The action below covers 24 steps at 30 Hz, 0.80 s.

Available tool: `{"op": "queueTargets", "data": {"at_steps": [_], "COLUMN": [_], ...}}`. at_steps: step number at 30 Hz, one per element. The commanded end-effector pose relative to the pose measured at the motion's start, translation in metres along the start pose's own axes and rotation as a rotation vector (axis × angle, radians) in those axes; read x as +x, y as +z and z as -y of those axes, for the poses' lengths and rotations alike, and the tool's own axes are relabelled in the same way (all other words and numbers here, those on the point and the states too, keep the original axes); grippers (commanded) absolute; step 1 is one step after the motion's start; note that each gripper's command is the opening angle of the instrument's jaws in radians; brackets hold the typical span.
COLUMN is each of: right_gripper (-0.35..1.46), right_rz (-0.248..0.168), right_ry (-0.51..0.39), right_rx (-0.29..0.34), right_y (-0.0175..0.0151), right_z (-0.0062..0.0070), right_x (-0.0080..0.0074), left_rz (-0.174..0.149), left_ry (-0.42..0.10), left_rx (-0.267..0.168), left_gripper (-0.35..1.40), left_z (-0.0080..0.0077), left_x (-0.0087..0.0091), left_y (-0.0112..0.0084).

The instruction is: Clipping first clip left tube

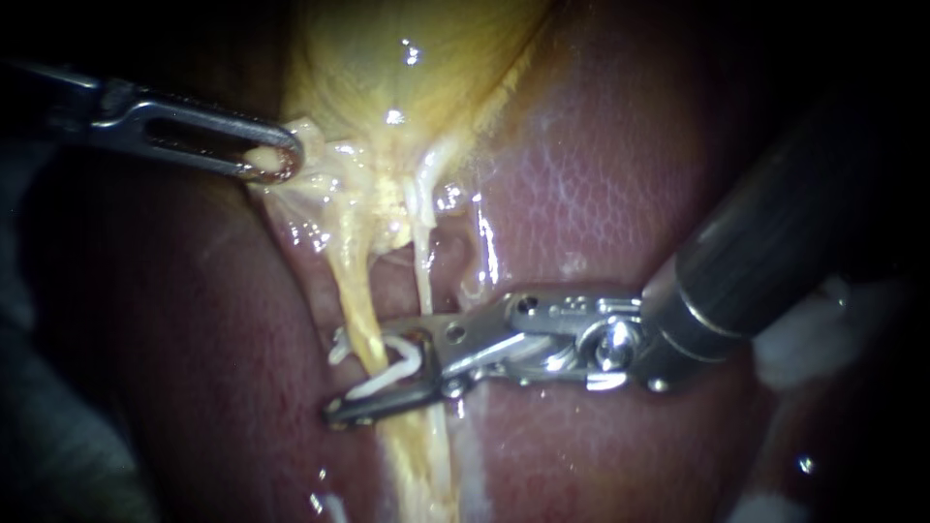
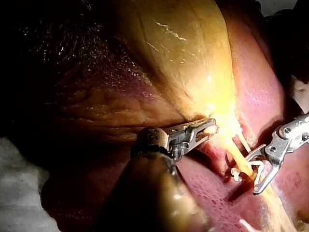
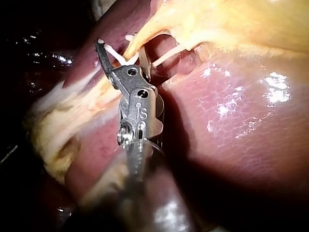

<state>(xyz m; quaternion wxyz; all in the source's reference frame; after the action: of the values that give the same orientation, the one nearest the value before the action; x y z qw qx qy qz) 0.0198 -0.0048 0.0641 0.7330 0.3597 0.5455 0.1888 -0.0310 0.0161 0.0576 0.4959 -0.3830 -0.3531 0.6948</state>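
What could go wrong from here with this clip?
The white clip in the right instrument straddles the left tube; if its tips are not fully past, closing may catch only part. The thin right tube runs close by and might get snagged. If the left instrument slips off the gallbladder, the tube would slacken.

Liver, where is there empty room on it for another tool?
Bare liver lies above the right instrument, and below it. Crowded: the clip around the left tube, and the left instrument at the gallbladder.
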Motion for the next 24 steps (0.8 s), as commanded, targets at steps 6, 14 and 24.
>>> {"op": "queueTargets", "data": {"at_steps": [6, 14, 24], "right_gripper": [0.49, 0.44, 0.12], "right_rz": [-0.011, 0.007, 0.015], "right_ry": [-0.002, -0.009, 0.000], "right_rx": [0.059, 0.109, 0.143], "right_y": [0.0003, 0.0003, -0.0010], "right_z": [0.0017, 0.0028, 0.0030], "right_x": [0.0004, 0.0007, 0.0017], "left_rz": [0.000, 0.000, 0.000], "left_ry": [0.000, 0.000, 0.000], "left_rx": [0.000, 0.000, 0.000], "left_gripper": [-0.35, -0.35, -0.35], "left_z": [0.0000, 0.0000, 0.0001], "left_x": [0.0000, 0.0000, 0.0000], "left_y": [0.0000, 0.0000, 0.0000]}}
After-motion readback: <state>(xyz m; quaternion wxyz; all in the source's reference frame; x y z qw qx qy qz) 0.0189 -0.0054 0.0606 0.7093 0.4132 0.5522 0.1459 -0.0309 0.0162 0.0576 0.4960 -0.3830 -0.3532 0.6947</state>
